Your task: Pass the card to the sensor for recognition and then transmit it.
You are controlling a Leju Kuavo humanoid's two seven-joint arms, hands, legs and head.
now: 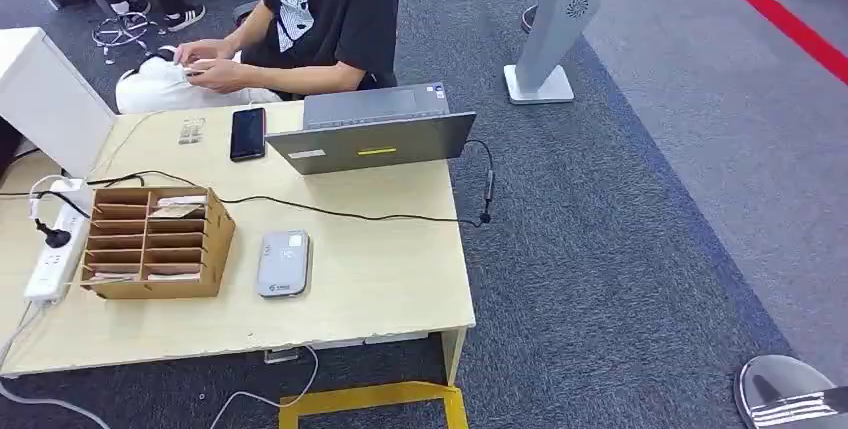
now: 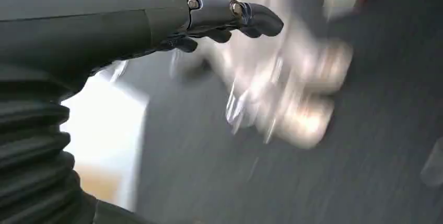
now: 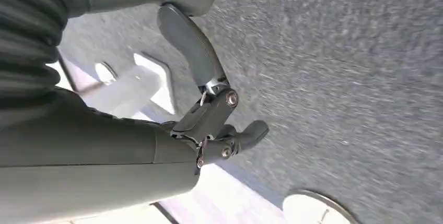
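Cards point(image 1: 178, 207) are sitting in the cardboard organizer point(image 1: 155, 241) on the desk point(image 1: 380, 279), just beside the grey card reader point(image 1: 283, 263). The left hand point(image 2: 219, 23) and the right hand point(image 3: 219, 125) are both hanging over carpet, empty, the left fingers loosely apart, the right index finger bent to the thumb. Risk: in reaching in, a hand may be snagging the black cable point(image 1: 350, 215) or nudging the organizer.

Left hand point(image 2: 156, 31): we see it held over blurred floor, fingers extended, holding nothing. Right hand point(image 3: 203, 104): thumb touching the tip of the bent index finger, likewise holding nothing.
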